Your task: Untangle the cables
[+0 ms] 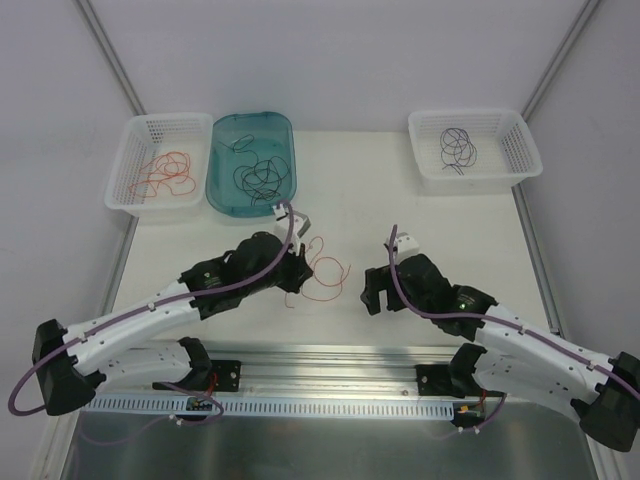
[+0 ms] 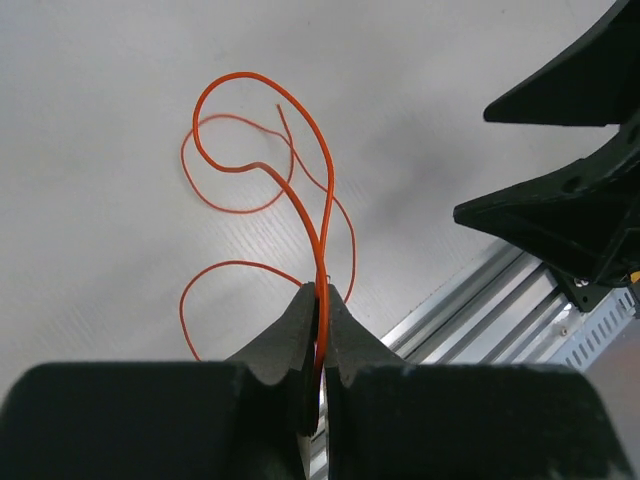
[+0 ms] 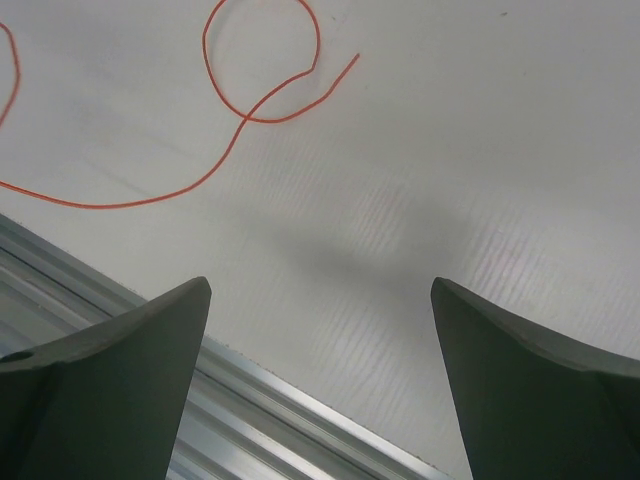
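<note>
Orange-red cable (image 2: 321,262) loops over the table (image 3: 480,150) from the left gripper (image 2: 321,292), its jaws pinched tight on the strand; right gripper (image 3: 320,288) gapes wide nearby, touching nothing.

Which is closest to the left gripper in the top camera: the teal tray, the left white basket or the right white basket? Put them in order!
1. teal tray, just beyond the left gripper, which pinches the orange cable.
2. left white basket, far left corner.
3. right white basket, far right corner.
</note>
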Robot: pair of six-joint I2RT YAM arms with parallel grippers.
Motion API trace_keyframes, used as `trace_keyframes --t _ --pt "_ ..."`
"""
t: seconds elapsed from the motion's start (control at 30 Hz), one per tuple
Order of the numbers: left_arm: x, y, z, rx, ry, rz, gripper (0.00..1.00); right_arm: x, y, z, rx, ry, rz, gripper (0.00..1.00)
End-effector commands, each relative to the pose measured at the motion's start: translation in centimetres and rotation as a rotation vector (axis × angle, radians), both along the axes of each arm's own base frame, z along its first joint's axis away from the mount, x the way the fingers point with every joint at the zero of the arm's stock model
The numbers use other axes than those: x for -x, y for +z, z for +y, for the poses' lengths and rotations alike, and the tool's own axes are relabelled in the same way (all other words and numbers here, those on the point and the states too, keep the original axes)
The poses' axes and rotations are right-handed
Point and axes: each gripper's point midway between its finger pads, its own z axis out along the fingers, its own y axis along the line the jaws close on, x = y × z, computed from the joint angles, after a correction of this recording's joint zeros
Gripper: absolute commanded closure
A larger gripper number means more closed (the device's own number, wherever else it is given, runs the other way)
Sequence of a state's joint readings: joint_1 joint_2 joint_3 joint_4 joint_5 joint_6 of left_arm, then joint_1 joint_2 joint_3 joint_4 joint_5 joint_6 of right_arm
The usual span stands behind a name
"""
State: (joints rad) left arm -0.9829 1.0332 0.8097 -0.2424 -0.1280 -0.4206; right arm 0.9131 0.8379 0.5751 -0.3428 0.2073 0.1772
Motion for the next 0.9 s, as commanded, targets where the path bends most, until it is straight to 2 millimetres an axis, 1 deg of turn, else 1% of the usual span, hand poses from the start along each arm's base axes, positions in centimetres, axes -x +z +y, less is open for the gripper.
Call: trace_keyframes --t 0.0,0.03,0.07,0.1,0.13,0.17,0.2,0.23,0.27,0.33,0.37,0.43,0.47,0.5,0.53,0.57,0.6,0.63,0.67,0.7,0.73,0.77,0.8,0.83,0.87 --pt "-1.6 5.6 2.3 0.031 0.033 -0.145 1.00 -0.4 1.4 1.8 -0.103 0.007 -0.011 0.03" --pt "-1.7 6.2 3.0 0.030 0.040 -0.152 0.98 -0.4 1.3 1.7 -0.099 0.007 -0.012 0.03" --pt "-2.3 7.0 3.8 0.034 0.053 -0.168 0.98 -0.4 1.5 1.6 -0.103 0.004 -0.020 0.03" --pt "-2.4 8.9 4.2 0.069 0.053 -0.196 0.97 -0.4 1.6 1.4 -0.100 0.001 -0.023 0.03" --pt "-2.7 9.5 4.8 0.072 0.061 -0.201 0.97 -0.4 1.6 1.3 -0.099 -0.003 -0.027 0.03" --pt "-3.4 10.2 5.7 0.072 0.084 -0.217 0.97 -0.4 1.7 1.1 -0.099 -0.006 -0.032 0.03" --pt "-3.5 12.1 5.9 0.102 0.076 -0.243 0.97 -0.4 1.8 0.8 -0.096 -0.011 -0.042 0.03" --pt "-3.7 12.6 6.3 0.081 0.072 -0.258 0.97 -0.4 1.8 0.6 -0.094 -0.015 -0.044 0.03" --pt "-4.2 14.3 6.8 0.089 0.089 -0.288 0.97 -0.4 1.8 0.3 -0.087 -0.021 -0.046 0.03" --pt "-4.9 15.9 7.5 0.068 0.102 -0.328 0.97 -0.3 1.8 0.0 -0.081 -0.024 -0.054 0.03" --pt "-5.3 17.4 7.8 0.072 0.117 -0.345 0.98 -0.3 1.8 0.0 -0.079 -0.024 -0.054 0.03" --pt "-6.5 18.8 9.0 0.067 0.169 -0.365 0.98 -0.2 1.8 -0.1 -0.078 -0.024 -0.055 0.03" --pt "-7.1 20.2 9.2 0.077 0.189 -0.384 0.98 -0.2 1.8 -0.2 -0.074 -0.024 -0.055 0.03" --pt "-7.9 20.9 10.1 0.078 0.230 -0.395 0.98 -0.2 1.8 -0.2 -0.074 -0.026 -0.055 0.03" --pt "-8.3 21.6 10.5 0.084 0.252 -0.402 0.98 -0.2 1.8 -0.3 -0.072 -0.025 -0.055 0.03" --pt "-9.0 23.1 10.9 0.097 0.276 -0.423 0.99 -0.1 1.7 -0.4 -0.068 -0.024 -0.054 0.03" --pt "-9.5 24.0 11.5 0.103 0.303 -0.437 0.99 -0.1 1.7 -0.4 -0.067 -0.024 -0.053 0.03" --pt "-11.4 27.3 14.3 0.097 0.433 -0.507 0.98 -0.1 1.7 -0.7 -0.058 -0.022 -0.058 0.03" --pt "-11.5 27.4 14.4 0.097 0.435 -0.507 0.98 -0.1 1.7 -0.7 -0.058 -0.022 -0.058 0.03" --pt "-12.0 28.4 15.7 0.091 0.481 -0.533 0.98 0.0 1.8 -0.7 -0.057 -0.020 -0.058 0.03" --pt "-12.4 29.4 16.3 0.094 0.504 -0.553 0.99 0.0 1.8 -0.7 -0.056 -0.017 -0.061 0.03" --pt "-12.7 31.4 16.9 0.107 0.525 -0.589 0.98 0.0 1.9 -0.8 -0.051 -0.012 -0.063 0.03" --pt "-12.9 32.4 17.6 0.109 0.551 -0.611 0.99 0.1 1.9 -0.8 -0.049 -0.008 -0.064 0.03" --pt "-13.9 33.0 18.6 0.082 0.583 -0.629 0.99 0.1 1.9 -0.7 -0.047 -0.005 -0.064 0.03" --pt "-13.6 35.6 19.9 0.090 0.630 -0.687 0.99 0.2 1.9 -0.7 -0.042 0.005 -0.062 0.03"
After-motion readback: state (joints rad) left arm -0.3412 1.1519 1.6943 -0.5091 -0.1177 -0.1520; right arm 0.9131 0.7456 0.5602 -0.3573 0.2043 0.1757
